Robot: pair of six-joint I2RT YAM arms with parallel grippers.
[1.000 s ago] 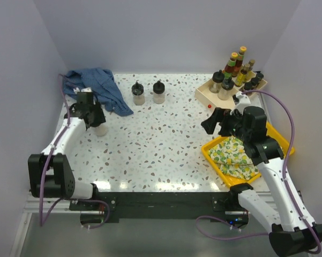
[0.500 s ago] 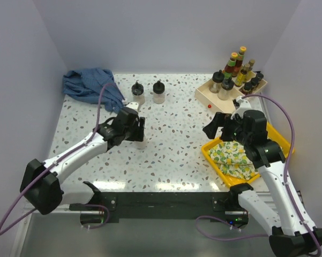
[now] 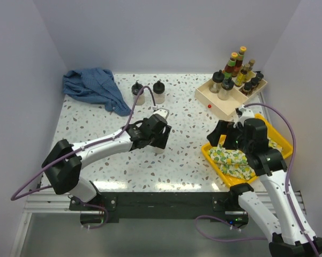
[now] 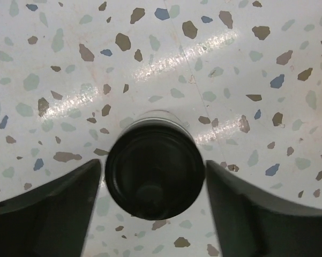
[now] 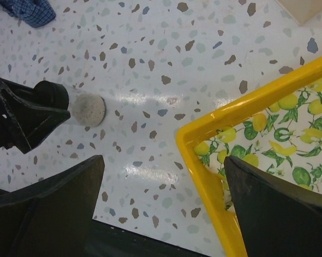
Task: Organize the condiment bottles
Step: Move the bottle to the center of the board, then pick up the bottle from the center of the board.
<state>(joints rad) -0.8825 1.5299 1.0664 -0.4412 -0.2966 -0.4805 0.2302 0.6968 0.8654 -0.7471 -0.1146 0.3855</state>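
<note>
While our left hand [image 4: 151,174] lets go of a black-lidded jar [image 5: 84,108] on the speckled worktop [image 5: 150,53], our right hand [image 5: 163,166] — fingers [image 5: 43,209] spread apart — hovers at the corner of the yellow tray [image 5: 241,107].

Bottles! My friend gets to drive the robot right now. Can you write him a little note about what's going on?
Left hand: letting go of a black-lidded jar, at mid-table.
Right hand: open and empty, above the corner of the yellow tray.
Done: most bottles stand in the beige divided tray at the back right.
Left: take the mid-table jar to that tray. Then fetch the two jars standing at the back of the table near the blue cloth.
</note>
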